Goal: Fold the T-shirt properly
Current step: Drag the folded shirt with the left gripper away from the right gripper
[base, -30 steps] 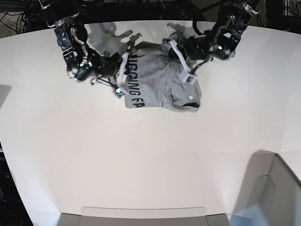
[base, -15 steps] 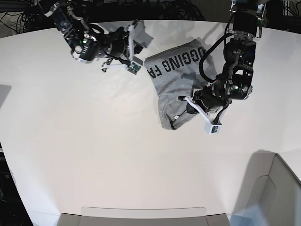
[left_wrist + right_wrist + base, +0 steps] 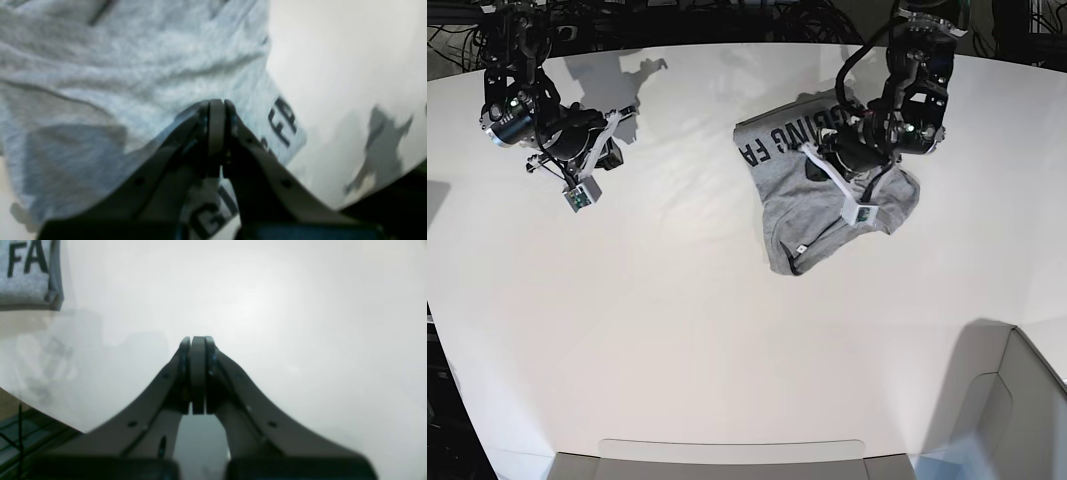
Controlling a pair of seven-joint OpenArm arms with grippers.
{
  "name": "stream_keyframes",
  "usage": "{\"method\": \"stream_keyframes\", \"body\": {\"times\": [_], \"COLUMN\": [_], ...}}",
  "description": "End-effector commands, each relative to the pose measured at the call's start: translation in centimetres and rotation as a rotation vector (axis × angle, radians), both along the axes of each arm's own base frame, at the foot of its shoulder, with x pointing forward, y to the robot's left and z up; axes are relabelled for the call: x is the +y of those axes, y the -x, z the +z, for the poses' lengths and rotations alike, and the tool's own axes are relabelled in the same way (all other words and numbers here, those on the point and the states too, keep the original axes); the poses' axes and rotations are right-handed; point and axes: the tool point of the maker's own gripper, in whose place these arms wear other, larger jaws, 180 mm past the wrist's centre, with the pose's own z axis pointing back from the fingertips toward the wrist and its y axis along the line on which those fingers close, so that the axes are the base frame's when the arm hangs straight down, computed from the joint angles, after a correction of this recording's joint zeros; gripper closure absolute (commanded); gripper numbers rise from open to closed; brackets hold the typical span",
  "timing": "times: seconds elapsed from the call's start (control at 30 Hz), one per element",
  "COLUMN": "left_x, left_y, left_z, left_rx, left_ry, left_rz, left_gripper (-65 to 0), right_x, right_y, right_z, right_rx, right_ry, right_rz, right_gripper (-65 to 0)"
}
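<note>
The heather-grey T-shirt (image 3: 792, 215) lies crumpled at the table's back right, with black lettering (image 3: 792, 135) along its far edge and a small white tag (image 3: 799, 248) near its front corner. My left gripper (image 3: 817, 172) hovers over the shirt's middle. In the left wrist view it (image 3: 217, 103) is shut, with no fabric visible between its pads, and the grey cloth (image 3: 116, 66) fills the picture behind it. My right gripper (image 3: 607, 152) is far to the left over bare table, shut and empty (image 3: 197, 340). Only a lettered corner of the shirt (image 3: 28, 276) shows in that wrist view.
The white table (image 3: 677, 320) stretches across the base view. A grey box (image 3: 1017, 400) stands at the front right corner and a flat grey tray (image 3: 727, 460) at the front edge. Dark cables (image 3: 727, 15) run behind the table's back edge.
The left gripper has moved from the shirt's front right edge up over its middle, and a flap of cloth now lies out to the right. The right gripper has moved left, away from the shirt.
</note>
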Motion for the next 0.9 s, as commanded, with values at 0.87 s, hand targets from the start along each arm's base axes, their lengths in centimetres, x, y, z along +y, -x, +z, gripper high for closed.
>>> {"method": "stream_keyframes", "body": {"times": [0.87], "left_x": [9.1], "left_y": [-3.7], "left_z": [2.4], "left_rx": [-0.236], "left_ry": [-0.124], "left_rz": [0.174], "left_gripper": [0.0], "right_x": [1.2], "right_y": [0.1], "right_z": [-0.3], "right_rx": [0.002], "right_ry": [-0.046], "right_rz": [-0.006], "right_gripper": [0.0]}}
